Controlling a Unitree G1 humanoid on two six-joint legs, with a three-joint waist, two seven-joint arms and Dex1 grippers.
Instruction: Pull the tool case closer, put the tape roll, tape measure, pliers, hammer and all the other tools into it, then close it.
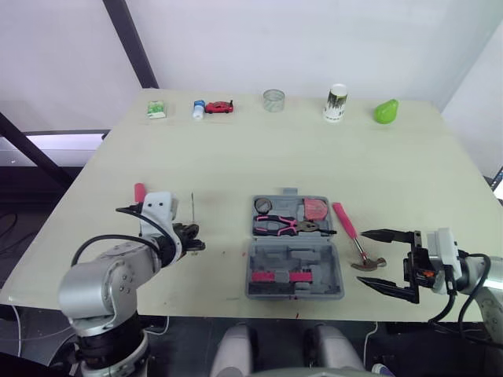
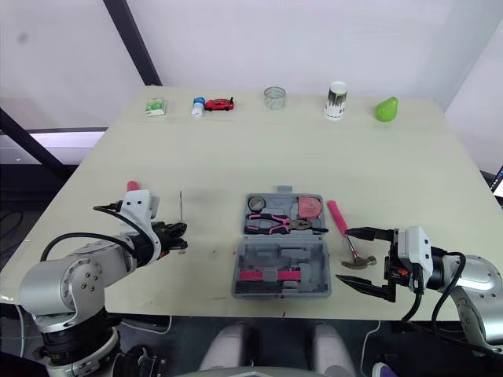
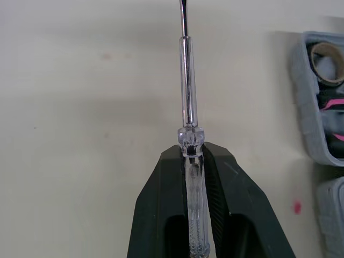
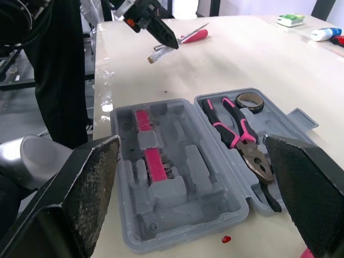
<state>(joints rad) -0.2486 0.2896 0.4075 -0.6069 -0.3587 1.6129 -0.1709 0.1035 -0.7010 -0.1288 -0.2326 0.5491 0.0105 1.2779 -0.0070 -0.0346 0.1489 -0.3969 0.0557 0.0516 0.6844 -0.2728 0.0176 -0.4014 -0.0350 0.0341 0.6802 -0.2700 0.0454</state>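
Observation:
The grey tool case (image 1: 294, 276) lies open at the table's front centre. Its far half holds a tape roll (image 1: 263, 206), pink-handled pliers (image 1: 287, 226) and a pink tape measure (image 1: 317, 209). A pink-handled hammer (image 1: 346, 224) lies just right of the case. My right gripper (image 1: 363, 256) stands open by the hammer's head, nothing between its fingers (image 4: 91, 183). Left of the case, my left gripper (image 1: 192, 236) is shut on a clear-handled screwdriver (image 3: 185, 102), its shaft pointing away from me. A red-handled screwdriver (image 1: 140, 192) lies further left.
Along the table's far edge stand a green-and-white box (image 1: 156, 108), a small tube (image 1: 199, 108), a red toy car (image 1: 220, 107), a glass cup (image 1: 273, 100), a white can (image 1: 336, 102) and a green pear (image 1: 385, 111). The wide middle of the table is bare.

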